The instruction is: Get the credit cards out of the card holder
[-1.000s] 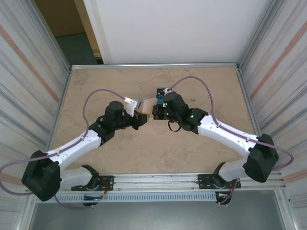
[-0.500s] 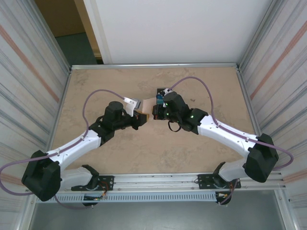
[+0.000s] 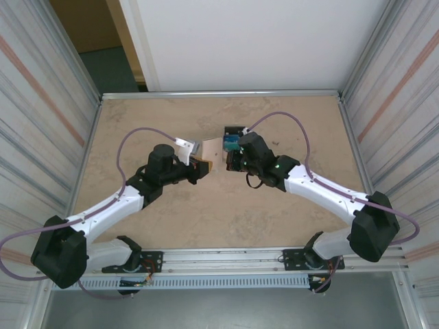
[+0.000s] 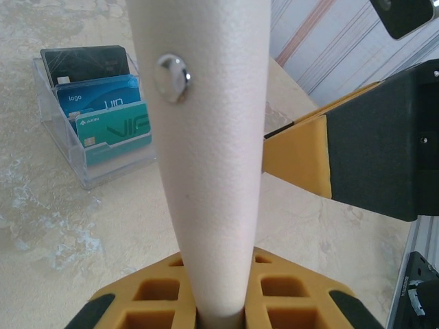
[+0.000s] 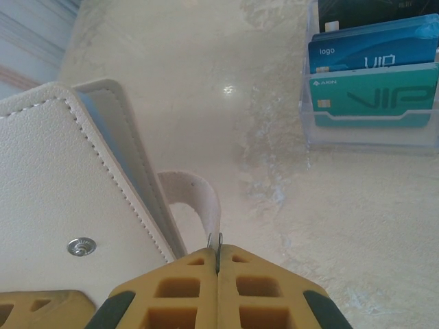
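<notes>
Mid-surface, your two arms meet nose to nose with the card holder held between them.

Left tool: clamped on the card holder's lower edge. The tan body rises edge-on from between the yellow fingers, with a metal stud showing on its face.

Right tool: fingers pressed together, pinching the end of the snap tab, which arches over from the holder's edge. A sliver of metal shows at the pinch.

The card holder's flaps stand slightly parted, and a strip of pale blue lining shows between them. You cannot tell what sits inside.

The credit cards stand stepped in a clear stand on the marbled surface: teal in front, blue behind it, black at the back. The stand sits near the right tool, apart from both tools and from the card holder.
</notes>
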